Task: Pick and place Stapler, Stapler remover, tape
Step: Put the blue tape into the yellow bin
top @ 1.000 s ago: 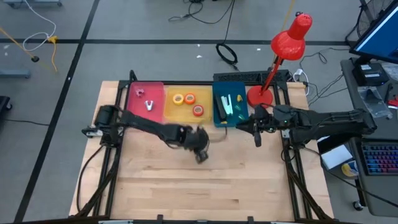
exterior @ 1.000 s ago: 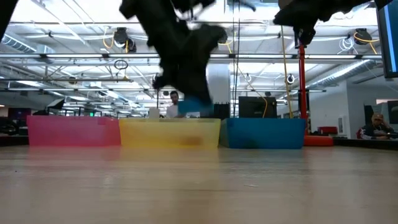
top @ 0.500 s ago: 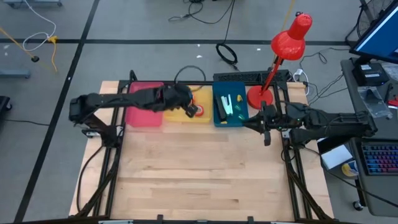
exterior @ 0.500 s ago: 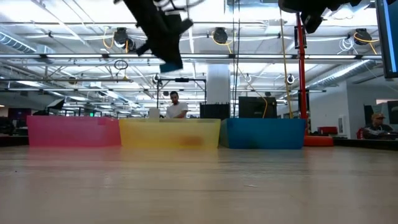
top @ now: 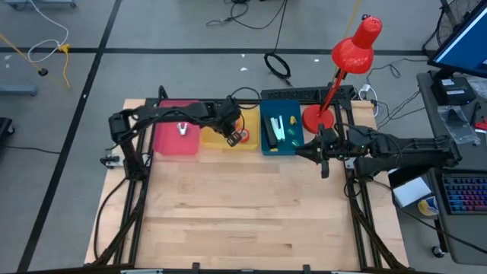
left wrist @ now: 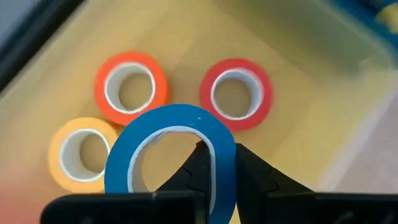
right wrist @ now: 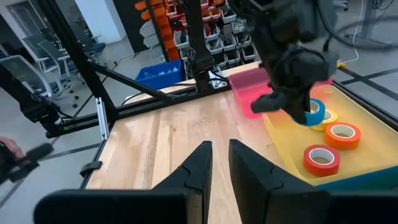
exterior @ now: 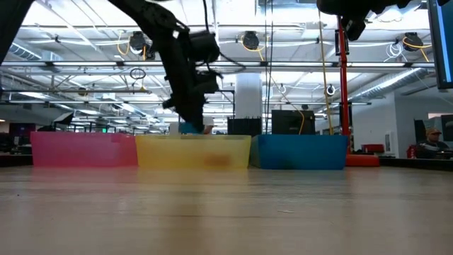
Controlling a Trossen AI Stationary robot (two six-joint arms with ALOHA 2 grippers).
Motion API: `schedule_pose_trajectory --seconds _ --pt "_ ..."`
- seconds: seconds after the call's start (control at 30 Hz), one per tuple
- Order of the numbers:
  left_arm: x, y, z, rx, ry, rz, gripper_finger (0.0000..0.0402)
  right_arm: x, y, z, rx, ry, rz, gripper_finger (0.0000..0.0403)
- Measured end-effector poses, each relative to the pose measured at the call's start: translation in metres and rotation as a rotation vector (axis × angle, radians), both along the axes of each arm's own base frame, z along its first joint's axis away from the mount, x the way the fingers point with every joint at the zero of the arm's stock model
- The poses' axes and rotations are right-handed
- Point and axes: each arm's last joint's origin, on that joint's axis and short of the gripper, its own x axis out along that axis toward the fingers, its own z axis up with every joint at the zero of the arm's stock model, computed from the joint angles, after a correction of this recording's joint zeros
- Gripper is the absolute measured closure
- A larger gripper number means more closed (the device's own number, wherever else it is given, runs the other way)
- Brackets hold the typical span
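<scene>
- Wooden tabletop (top: 243, 221) of pale planks on a black frame, grey floor w/ cables around it; low view looks across into a big hall w/ ceiling lamps, a person seated far right.
- Left gripper (top: 230, 134) over the translucent yellow bin (exterior: 192, 151); jaws narrow, clamped on the wall of the blue-teal ring of tape (left wrist: 171, 155), one finger inside the ring, one outside.
- Blue-teal roll hangs above the bin floor in left wrist view; below it lie the orange tape ring (left wrist: 130, 87), red tape ring (left wrist: 236, 94) and yellow tape ring (left wrist: 78, 152), all flat, close together.
- Right gripper (top: 323, 156) hovers near the table's right edge, just beside the teal-blue plastic bin (top: 280, 133); fingers nearly together, nothing between them.
- Three bins in a row along the far edge: pink plastic bin (top: 171, 129) on the left w/ a small silvery item, prob. the staple remover (top: 182, 128); yellow in the middle; teal-blue on the right w/ stapler-like pieces, too small to sort.
- Red desk lamp (top: 342, 65) stands at the far right corner, base just beside the teal-blue bin.
- Vs. 1 s ago: left arm was out over mid-table w/ the roll; half a sec ago high above the bins; now lower, at the yellow bin. Right arm barely shifted.
</scene>
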Motion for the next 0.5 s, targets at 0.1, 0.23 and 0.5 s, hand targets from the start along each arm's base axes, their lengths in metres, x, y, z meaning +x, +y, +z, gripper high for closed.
schedule_pose_trajectory --seconds 0.1,0.23,0.5 --pt "0.002 0.005 -0.017 -0.029 0.054 -0.013 0.0366 0.000 0.000 0.000 0.007 0.000 -0.001 0.0353" --pt "0.005 0.006 -0.034 -0.052 0.096 -0.016 0.0366 0.000 0.000 0.000 0.007 0.001 -0.002 0.0353" --pt "0.010 0.005 -0.050 -0.072 0.132 -0.026 0.0354 0.000 0.000 0.000 0.008 -0.001 -0.002 0.0353"
